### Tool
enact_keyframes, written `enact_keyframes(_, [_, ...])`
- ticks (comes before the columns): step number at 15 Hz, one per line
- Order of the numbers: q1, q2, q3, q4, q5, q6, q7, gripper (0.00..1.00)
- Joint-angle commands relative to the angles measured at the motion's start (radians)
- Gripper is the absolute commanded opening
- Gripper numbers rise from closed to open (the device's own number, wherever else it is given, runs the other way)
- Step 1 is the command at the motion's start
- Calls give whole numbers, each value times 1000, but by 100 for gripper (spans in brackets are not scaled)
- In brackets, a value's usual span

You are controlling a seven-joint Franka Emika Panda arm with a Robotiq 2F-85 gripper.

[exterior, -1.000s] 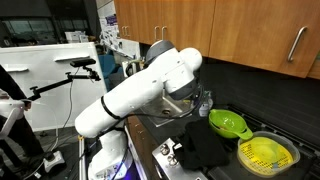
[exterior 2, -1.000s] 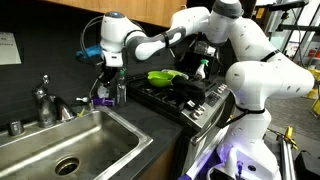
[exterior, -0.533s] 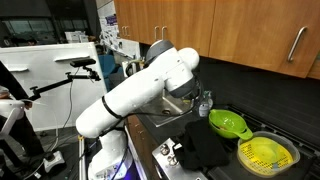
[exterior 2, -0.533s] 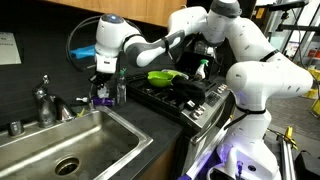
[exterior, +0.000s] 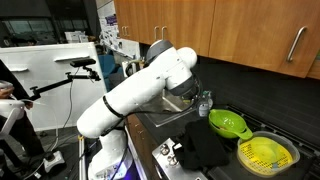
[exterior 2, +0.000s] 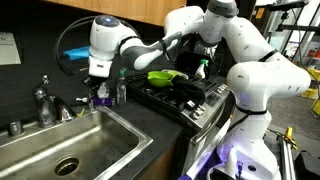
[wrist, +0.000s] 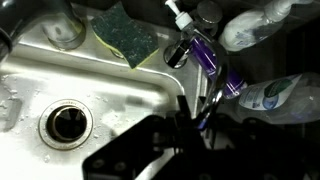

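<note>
Drifted slightly toward the faucet (exterior 2: 45, 100) in the last second, with the gripper (wrist: 197, 112) kept mostly closed just over the purple soap bottle (wrist: 205, 58), grip on its pump unclear, and with this bottle unmoved at the back rim of the sink (exterior 2: 90, 135) beside the sponge (wrist: 125, 38).

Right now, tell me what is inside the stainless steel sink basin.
Only a round metal drain shows inside the stainless steel sink basin; the wall under its near rim is hidden.

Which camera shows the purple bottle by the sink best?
The wrist view: the purple bottle is close and clear. In an exterior view it is small beside the sink; elsewhere the robot arm hides it.
</note>
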Motion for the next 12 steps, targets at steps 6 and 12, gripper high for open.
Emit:
enact_keyframes(6, [128, -12, -31, 31, -9, -61, -5, 4])
enact_keyframes(12, [139, -15, -29, 40, -5, -92, 8, 41])
